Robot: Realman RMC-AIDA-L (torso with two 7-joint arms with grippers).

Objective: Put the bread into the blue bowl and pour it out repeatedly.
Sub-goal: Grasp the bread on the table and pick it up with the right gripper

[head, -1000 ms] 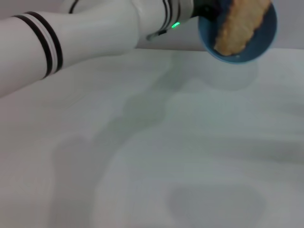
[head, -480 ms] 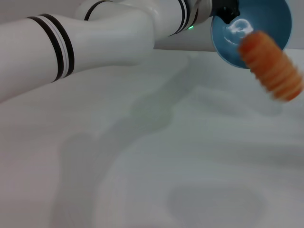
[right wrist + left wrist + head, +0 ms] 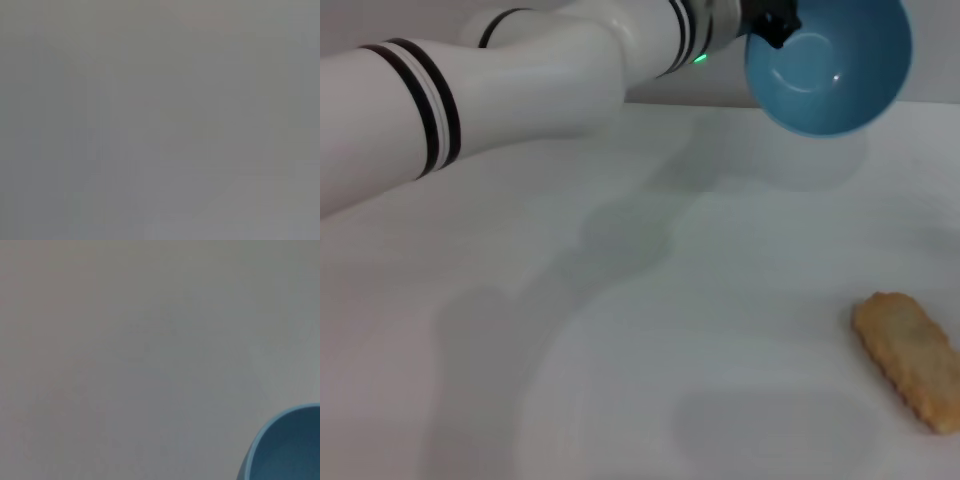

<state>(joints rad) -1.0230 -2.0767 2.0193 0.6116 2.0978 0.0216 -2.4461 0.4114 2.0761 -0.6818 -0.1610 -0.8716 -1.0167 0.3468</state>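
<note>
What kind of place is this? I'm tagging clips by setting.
Probably a lab or test bench, not a home kitchen: a plain white table, a white robot arm holding up a tipped blue bowl, and a toy bread lying on the table.

Running off the head view's top edge: blue bowl (image 3: 828,75) rim and left gripper (image 3: 772,18), fingers mostly cropped. Showing only a corner arc of bowl in left wrist view. Clipping bread (image 3: 910,360) at right edge.
</note>
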